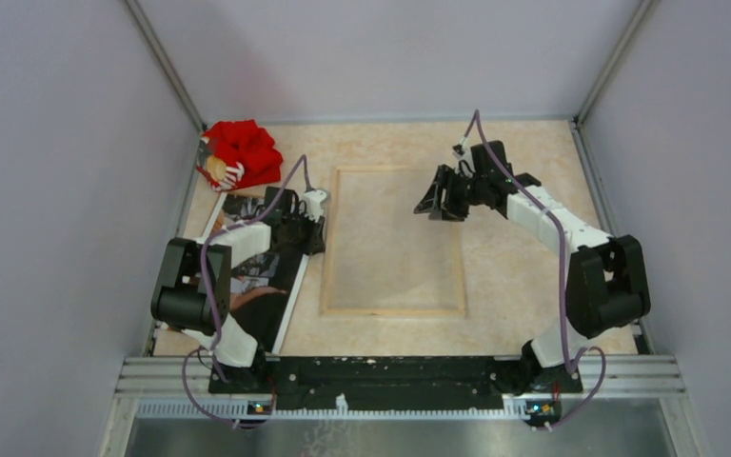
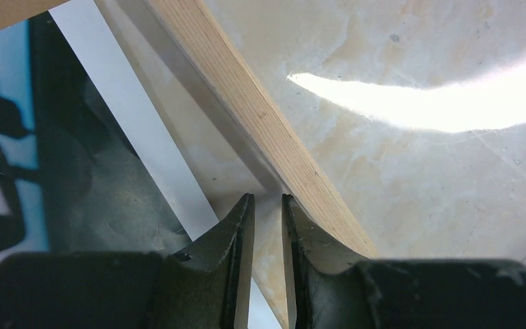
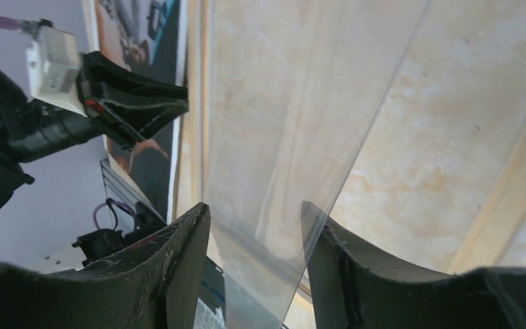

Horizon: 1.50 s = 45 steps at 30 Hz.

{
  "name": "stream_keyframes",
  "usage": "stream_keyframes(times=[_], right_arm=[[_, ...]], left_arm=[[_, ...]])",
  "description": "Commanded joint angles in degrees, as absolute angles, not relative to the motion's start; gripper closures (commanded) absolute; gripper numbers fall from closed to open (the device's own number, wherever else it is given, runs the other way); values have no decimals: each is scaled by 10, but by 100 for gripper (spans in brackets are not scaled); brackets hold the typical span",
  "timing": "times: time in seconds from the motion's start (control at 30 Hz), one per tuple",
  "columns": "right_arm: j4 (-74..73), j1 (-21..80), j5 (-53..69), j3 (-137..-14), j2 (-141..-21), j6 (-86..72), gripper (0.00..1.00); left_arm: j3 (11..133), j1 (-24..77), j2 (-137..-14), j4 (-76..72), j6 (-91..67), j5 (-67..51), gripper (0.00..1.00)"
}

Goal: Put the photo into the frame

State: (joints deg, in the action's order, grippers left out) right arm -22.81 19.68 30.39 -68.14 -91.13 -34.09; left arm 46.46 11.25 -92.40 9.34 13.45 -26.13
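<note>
Left end effector [image 2: 267,205]: barely parted, empty, low between photo [image 1: 271,290] and frame [image 1: 393,310] rail. Right end effector [image 3: 255,212]: half open around clear pane's [image 3: 281,137] edge. Photo: flat on surface [image 1: 514,286], just left of wood-side-up frame, outside it.

Left arm [image 1: 221,249]: base at near-left, elbow folded back low by the left edge, forearm reaching forward and inward, wrist pitched down. Left gripper [image 2: 267,199]: low, jaws nearly parallel with only a narrow slit between them, tips not touching each other.

Right arm [image 1: 554,217]: base at near-right, elbow high on the right, forearm stretched forward and toward centre. Right gripper [image 3: 255,205]: raised, pointing left and down, jaws standing clearly apart. The two grippers are well apart.
</note>
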Motion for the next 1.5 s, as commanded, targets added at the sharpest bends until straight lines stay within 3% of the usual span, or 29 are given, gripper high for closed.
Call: stream_keyframes(times=[0.0,0.57,0.67,0.9,1.27,1.47], right_arm=[[-233,167,296,-640,-863,-329,47],[9,157,401,-571,-886,-394,56],[37,160,402,-569,-872,-403,61],[43,201,357,-554,-788,-371,81],[36,240,319,-550,-752,-398,84],[56,243,310,-560,-778,-466,93]], left_arm=[[473,110,-912,125,142,-264,72],[469,110,-922,124,152,-261,72],[470,109,-921,125,152,-261,72],[467,109,-922,125,153,-259,72],[468,109,-926,123,149,-261,72],[468,109,-924,123,149,-263,73]])
